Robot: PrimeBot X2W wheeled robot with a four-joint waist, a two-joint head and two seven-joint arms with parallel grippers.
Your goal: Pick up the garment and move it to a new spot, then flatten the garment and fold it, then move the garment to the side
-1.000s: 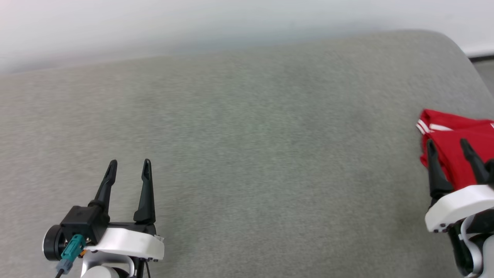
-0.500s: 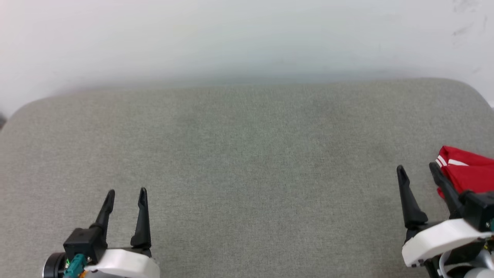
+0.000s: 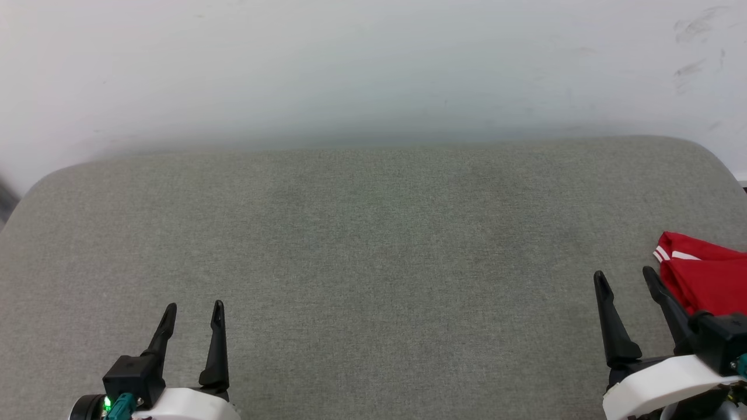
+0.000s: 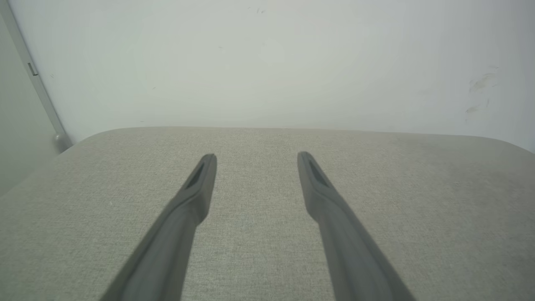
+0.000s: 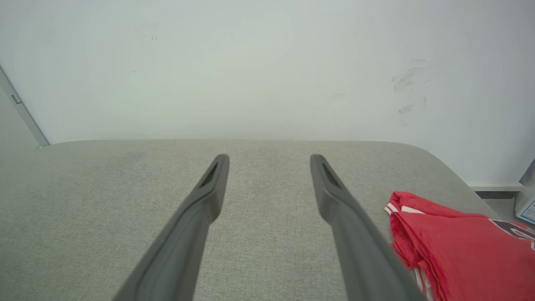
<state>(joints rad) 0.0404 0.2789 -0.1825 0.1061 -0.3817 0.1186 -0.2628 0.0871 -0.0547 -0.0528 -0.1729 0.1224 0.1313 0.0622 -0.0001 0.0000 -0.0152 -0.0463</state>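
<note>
Head camera has shifted: more of the white wall (image 3: 373, 70) is in frame, and the grey worktop (image 3: 373, 233) sits lower. The right pincer (image 3: 622, 272), previously overlapping the garment (image 3: 709, 280), now stands at its left edge. The left pincer (image 3: 194, 305) appears lower in frame.

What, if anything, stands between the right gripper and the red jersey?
Nothing visible does. The right gripper, open and empty, sits just left of the red jersey, which lies at the right edge of the grey cushion. No object lies between them. The nearer finger does not touch the fabric.
</note>
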